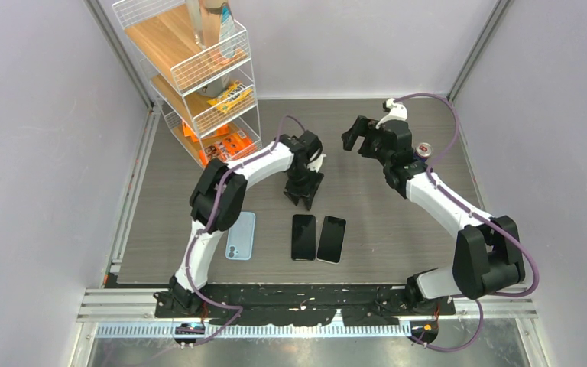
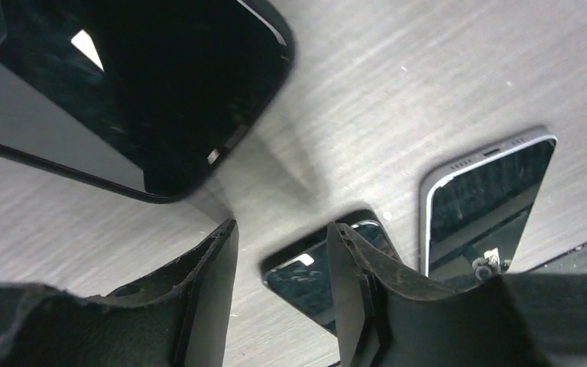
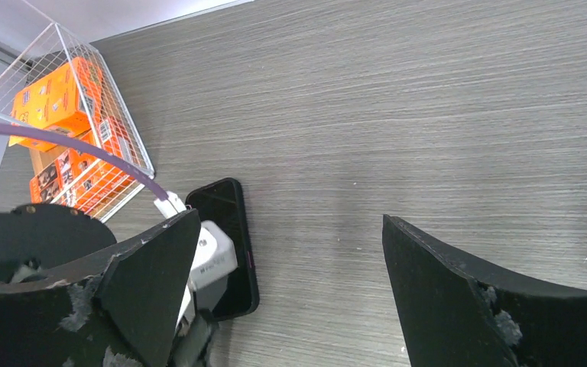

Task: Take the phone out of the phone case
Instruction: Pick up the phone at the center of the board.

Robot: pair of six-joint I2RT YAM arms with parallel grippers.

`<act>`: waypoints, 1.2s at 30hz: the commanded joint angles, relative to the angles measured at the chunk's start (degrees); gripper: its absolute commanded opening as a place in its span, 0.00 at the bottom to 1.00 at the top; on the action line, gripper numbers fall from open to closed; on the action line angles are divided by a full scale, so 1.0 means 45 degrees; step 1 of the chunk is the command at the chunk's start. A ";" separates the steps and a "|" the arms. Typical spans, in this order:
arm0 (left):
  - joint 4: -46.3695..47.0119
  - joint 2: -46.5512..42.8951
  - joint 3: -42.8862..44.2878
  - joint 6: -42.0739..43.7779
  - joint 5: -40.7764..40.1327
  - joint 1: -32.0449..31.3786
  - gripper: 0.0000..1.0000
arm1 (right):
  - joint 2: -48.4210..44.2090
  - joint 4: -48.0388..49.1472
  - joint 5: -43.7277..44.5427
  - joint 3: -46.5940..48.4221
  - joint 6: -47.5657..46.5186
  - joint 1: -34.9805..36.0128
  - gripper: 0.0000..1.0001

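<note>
Left gripper (image 1: 303, 200), open and empty, hangs just over the black phone (image 3: 225, 222), probably the cased one; right gripper (image 1: 358, 138), also open, is well apart.

A black phone (image 1: 303, 237) is lying flat on the table (image 1: 382, 222); a second black phone (image 1: 332, 239) is lying just right of it; a light blue phone (image 1: 241, 235) is lying left of it, apart; the left gripper (image 1: 303, 201) is hanging just beyond it, pointing down; the right gripper (image 1: 358, 136) is hovering farther beyond, rightward, jaws apart.

surface (image 1: 397, 222): matt grey wood-grain | phone (image 1: 303, 237): glossy black glass | rack (image 1: 212, 65): white metal wire | left tool (image 2: 283, 226): rough matt black
</note>
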 commanded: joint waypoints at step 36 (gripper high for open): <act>0.4133 -1.4502 -0.9771 0.6012 -0.3203 0.0707 0.96 | 0.5953 -0.2485 0.1853 0.4341 -0.3765 0.5481 0.95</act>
